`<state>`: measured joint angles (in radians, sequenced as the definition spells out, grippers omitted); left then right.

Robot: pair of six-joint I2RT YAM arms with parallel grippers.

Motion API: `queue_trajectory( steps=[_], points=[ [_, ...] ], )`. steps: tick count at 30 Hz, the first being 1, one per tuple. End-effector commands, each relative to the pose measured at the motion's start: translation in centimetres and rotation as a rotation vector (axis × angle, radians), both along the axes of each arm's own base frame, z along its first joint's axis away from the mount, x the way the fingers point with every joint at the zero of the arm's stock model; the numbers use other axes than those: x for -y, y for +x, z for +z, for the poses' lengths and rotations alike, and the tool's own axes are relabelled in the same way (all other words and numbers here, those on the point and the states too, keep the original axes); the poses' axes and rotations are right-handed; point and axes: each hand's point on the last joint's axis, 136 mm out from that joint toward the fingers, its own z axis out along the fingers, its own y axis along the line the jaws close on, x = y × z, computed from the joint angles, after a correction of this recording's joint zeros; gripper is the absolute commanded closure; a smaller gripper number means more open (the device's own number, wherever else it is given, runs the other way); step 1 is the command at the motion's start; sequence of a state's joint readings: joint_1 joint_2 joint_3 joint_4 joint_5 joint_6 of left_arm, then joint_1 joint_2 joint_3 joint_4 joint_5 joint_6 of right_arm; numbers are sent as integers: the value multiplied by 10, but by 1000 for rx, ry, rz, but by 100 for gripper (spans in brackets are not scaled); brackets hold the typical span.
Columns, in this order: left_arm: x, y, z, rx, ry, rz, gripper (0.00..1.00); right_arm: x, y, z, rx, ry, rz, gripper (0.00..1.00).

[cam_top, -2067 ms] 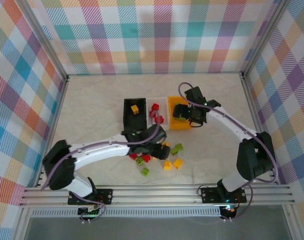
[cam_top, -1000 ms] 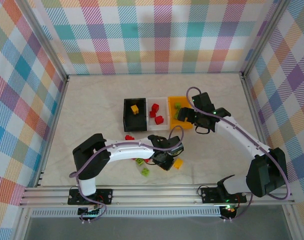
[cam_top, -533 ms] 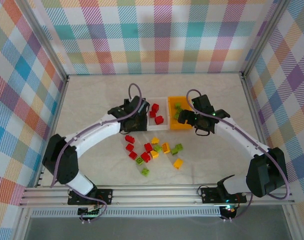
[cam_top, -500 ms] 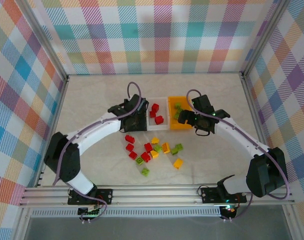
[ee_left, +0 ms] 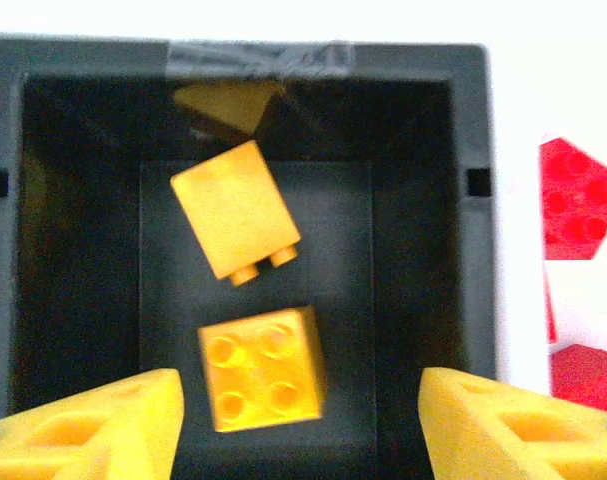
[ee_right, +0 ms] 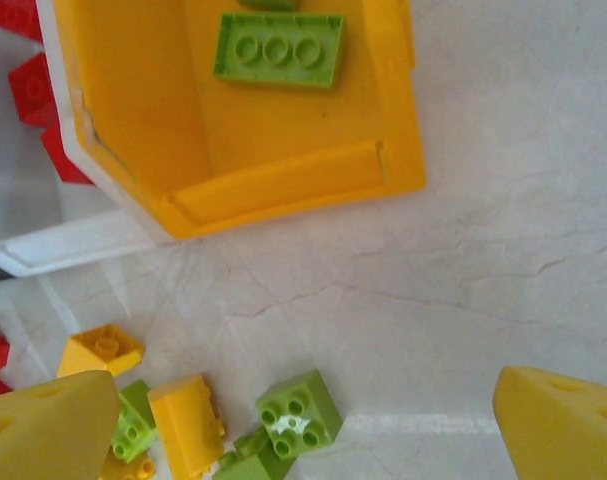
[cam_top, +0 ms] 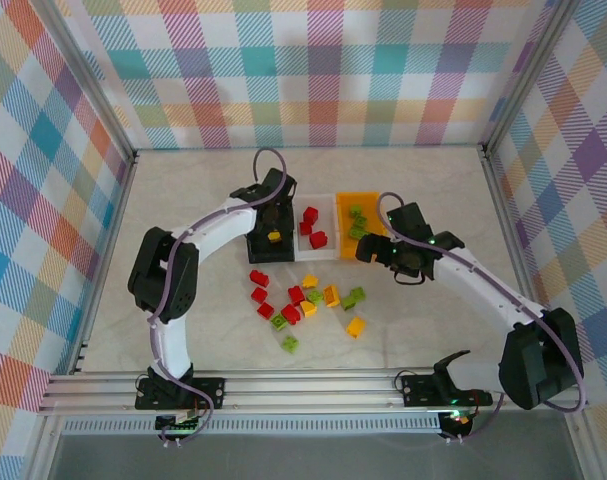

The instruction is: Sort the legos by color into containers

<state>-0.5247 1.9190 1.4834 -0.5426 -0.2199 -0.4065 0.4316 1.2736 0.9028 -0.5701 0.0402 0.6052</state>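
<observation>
Pale marbled table (cam_top: pixel 183 210), plaid walls (cam_top: pixel 323 70), metal frame (cam_top: pixel 313 150). L gripper (ee_left: pixel 298 410) open over black bin (ee_left: pixel 423 200); R gripper (ee_right: pixel 303 410) open above loose bricks (cam_top: pixel 308 295).

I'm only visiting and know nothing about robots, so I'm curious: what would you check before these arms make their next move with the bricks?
1. The left claw is open and empty above the black bin: ok.
2. The yellow bricks lie fully inside the black bin: ok.
3. The right claw is open and empty, with a green brick on the table below it: ok.
4. Colours are unmixed, with red bricks in the white bin and a green plate in the orange bin: ok, as far as visible.
5. The two claws are well apart: ok.
6. Sorting is finished: not ok; loose bricks lie on the table.
</observation>
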Motion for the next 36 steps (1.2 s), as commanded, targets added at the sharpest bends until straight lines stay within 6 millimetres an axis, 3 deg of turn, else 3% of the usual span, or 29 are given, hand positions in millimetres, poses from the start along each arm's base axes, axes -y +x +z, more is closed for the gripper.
queue_trajectory(
  steps=[1,5,8,12,17,23,29,36],
  points=[
    [3,5,52,98,-74,1,26,-7,-20,-5,-44,33,59,4],
    [8,-8,90,153,-172,-23,14,-19,-39,-15,-88,42,133,5],
    [13,-31,119,197,-272,-54,8,-33,-55,-26,-125,21,216,7],
    [12,-71,131,192,-367,-85,1,-48,-79,-40,-182,-30,311,9],
    [-9,-119,119,176,-371,-76,0,-60,-116,-64,-249,-100,432,7],
    [-40,-152,91,152,-351,6,0,-66,-134,-88,-313,-145,464,13],
    [-59,-166,77,128,-292,44,0,-62,-144,-101,-351,-201,478,21],
    [-63,-169,72,118,-280,59,0,-63,-145,-108,-358,-209,485,30]
  ],
)
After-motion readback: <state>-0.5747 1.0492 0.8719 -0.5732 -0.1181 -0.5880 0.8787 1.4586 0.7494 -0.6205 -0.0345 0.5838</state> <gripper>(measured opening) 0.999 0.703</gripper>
